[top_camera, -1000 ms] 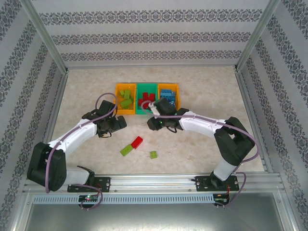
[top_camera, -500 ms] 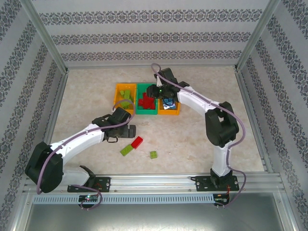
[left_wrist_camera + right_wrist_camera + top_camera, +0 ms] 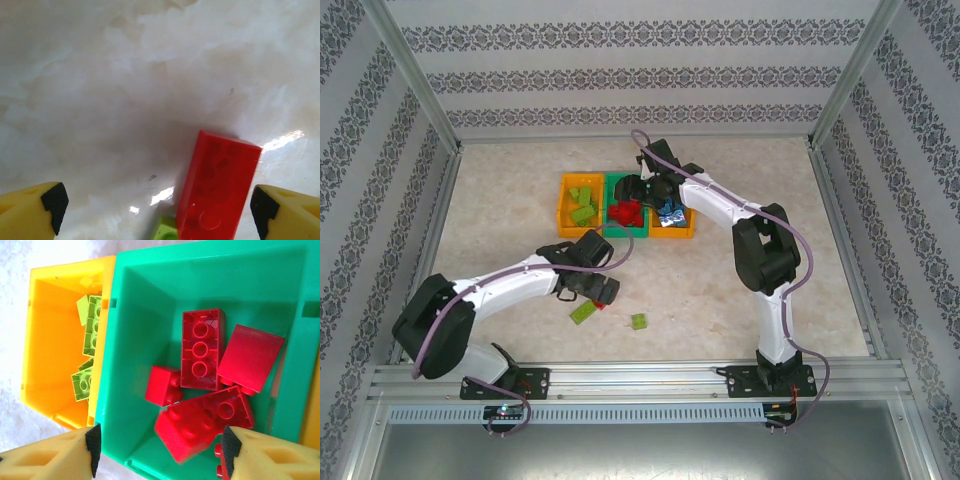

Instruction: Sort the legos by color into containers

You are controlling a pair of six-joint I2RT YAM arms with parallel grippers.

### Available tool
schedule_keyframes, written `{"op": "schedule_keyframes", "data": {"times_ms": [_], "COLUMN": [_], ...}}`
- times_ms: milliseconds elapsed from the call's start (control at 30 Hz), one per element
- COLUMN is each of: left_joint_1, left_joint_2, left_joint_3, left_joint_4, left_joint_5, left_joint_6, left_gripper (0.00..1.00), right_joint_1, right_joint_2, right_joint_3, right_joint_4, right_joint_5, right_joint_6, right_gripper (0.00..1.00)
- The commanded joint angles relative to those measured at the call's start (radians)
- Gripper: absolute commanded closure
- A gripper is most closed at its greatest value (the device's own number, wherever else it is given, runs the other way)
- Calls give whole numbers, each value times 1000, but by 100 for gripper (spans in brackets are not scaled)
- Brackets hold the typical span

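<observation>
- Top external view: the three joined containers stand in a row on the table (image 3: 520, 200): left orange bin (image 3: 563, 205), green bin (image 3: 623, 234), right orange bin (image 3: 672, 233)
- This view places blue bricks (image 3: 668, 211) in the right orange bin
- It also places a lime brick (image 3: 583, 312) and, a little apart to its right, a small lime brick (image 3: 639, 321) loose on the table, near the arm bases
- Left wrist view adds detail at the left gripper (image 3: 160, 212): fingers wide apart and low over the table, with a loose red brick (image 3: 217, 187) lying between them, just beside the right-hand fingertip
- The corner of a lime piece touches that red brick's near end
- Right wrist view looks down into the bins: the right gripper (image 3: 161, 452) hangs over the green bin, fingers apart
- Red bricks (image 3: 201, 347) lie jumbled in the green bin
- Lime bricks (image 3: 92, 330) lie in the left orange bin
</observation>
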Motion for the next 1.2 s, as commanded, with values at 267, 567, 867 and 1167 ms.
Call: {"op": "schedule_keyframes", "data": {"times_ms": [267,567,867,1167], "left_joint_1": [-51,-53,-58,-62], "left_joint_2": [69,100,172,208], "left_joint_3": [55,62,105,114], "left_joint_4": [0,-22,-44,-57], "left_joint_5": [92,94,125,122], "left_joint_6": [114,110,113,120], "left_gripper": [10,14,21,28], "right_joint_1": [-34,-156,-346,-454], "right_joint_2": [-241,-497,-792,-1036], "right_joint_3": [-171,-494,-855,-1056], "right_joint_4": [64,161,214,206], "right_joint_5": [0,33,120,197], "right_joint_6": [-13,-25,-35,-40], "right_gripper": [22,11,2,2]}}
